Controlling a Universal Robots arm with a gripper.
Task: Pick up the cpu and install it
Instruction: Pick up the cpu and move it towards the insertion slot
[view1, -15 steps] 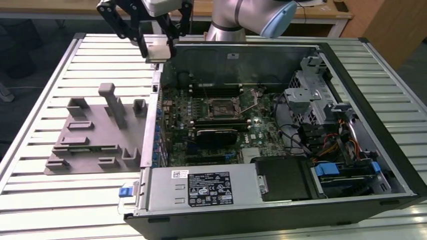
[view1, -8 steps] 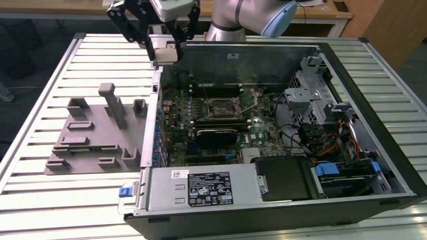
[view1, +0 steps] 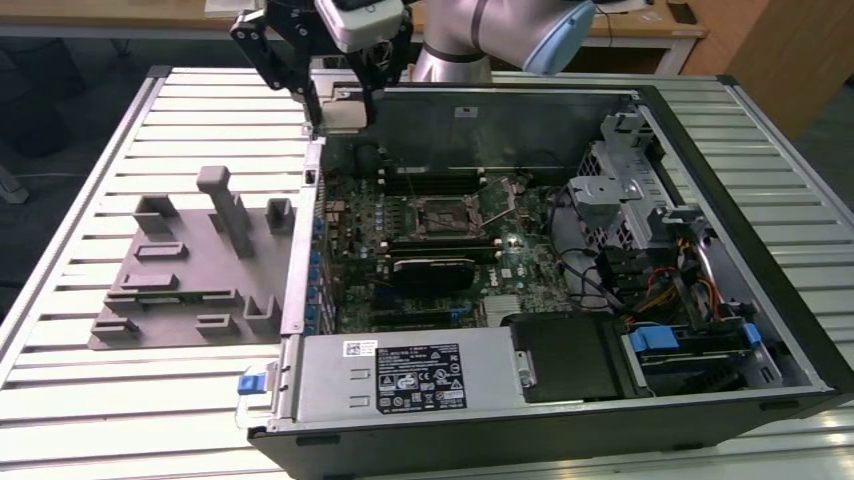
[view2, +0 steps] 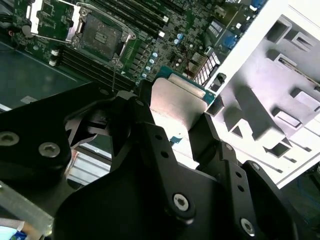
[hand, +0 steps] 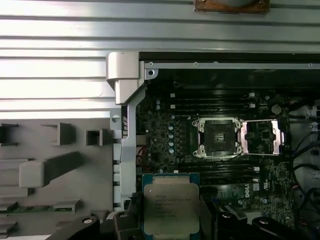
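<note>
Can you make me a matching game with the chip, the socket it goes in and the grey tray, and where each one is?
Things:
1. cpu
2. socket
3. grey tray

Places or states:
A. lid open, on the motherboard
B. on the slatted table, beside the computer case
C. held in the gripper

Pairs: 1-C, 2-A, 3-B.

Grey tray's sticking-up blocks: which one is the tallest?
The narrow upright post, middle of the back row on the flat grey plastic tray in the exterior view. It rises well above the shorter blocks beside it and the low ones in front.
</note>
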